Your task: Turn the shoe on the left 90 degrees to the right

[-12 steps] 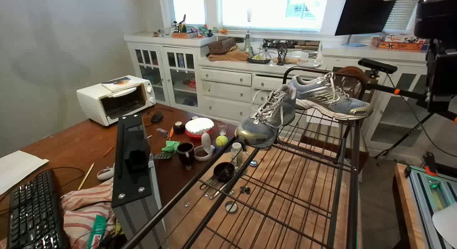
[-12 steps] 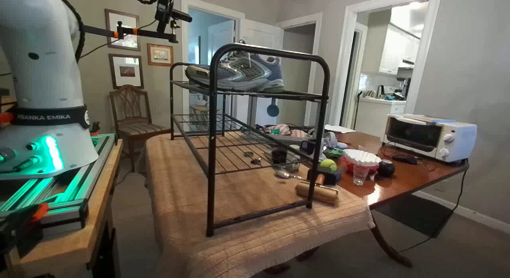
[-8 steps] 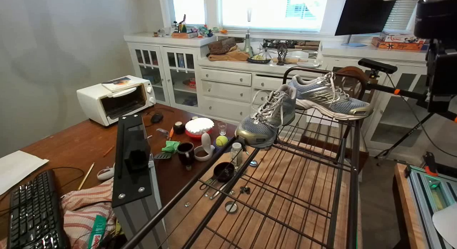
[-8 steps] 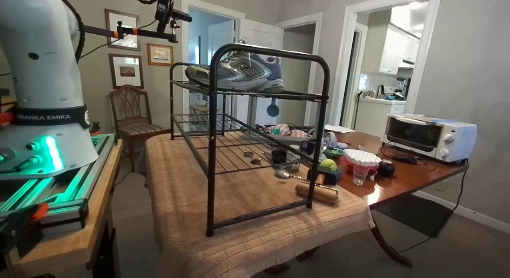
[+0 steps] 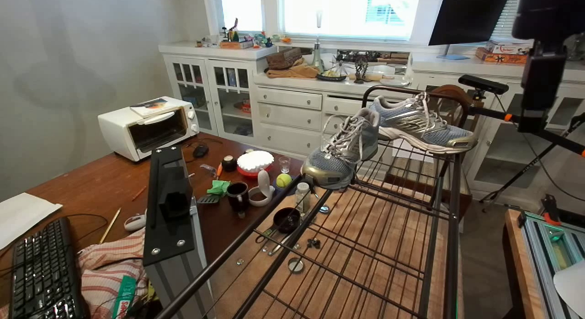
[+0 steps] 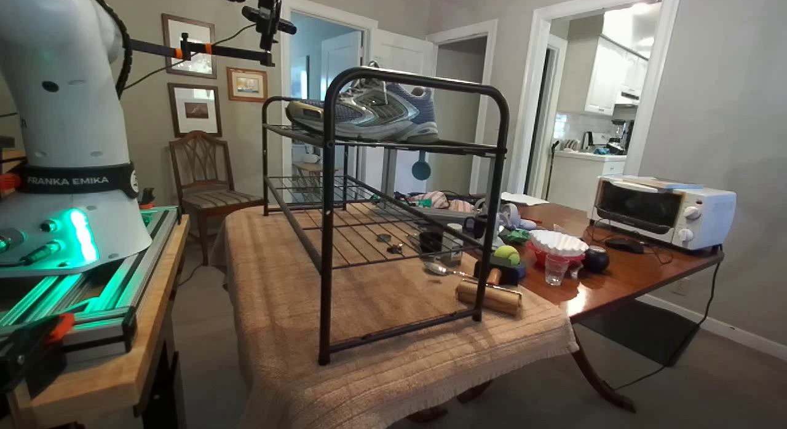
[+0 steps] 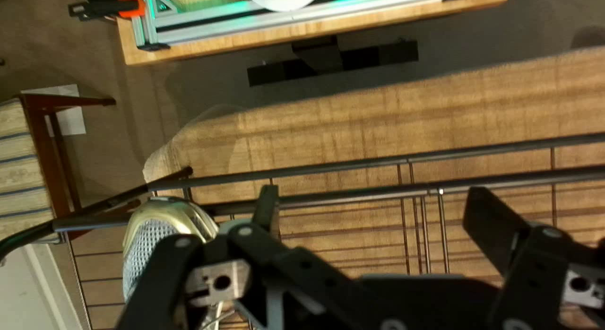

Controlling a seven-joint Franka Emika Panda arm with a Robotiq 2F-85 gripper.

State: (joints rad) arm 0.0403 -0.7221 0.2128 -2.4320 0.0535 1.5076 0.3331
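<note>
Black gripper point(image 7: 375, 214), jaws apart, has been shifted toward the dark metal wire rack point(image 6: 327, 232); the pale-laced grey-silver mesh sneaker point(image 5: 343, 147) on it, beside its matching twin point(image 5: 420, 122), is left untouched: turning is judged not yet begun.

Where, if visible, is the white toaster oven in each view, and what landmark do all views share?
In an exterior view: toaster oven, left side, just above mid-height.
In an exterior view: toaster oven, right side, near mid-height.
Wrist view: not in it.
Shared landmark: dark metal rack, in all three views.
</note>
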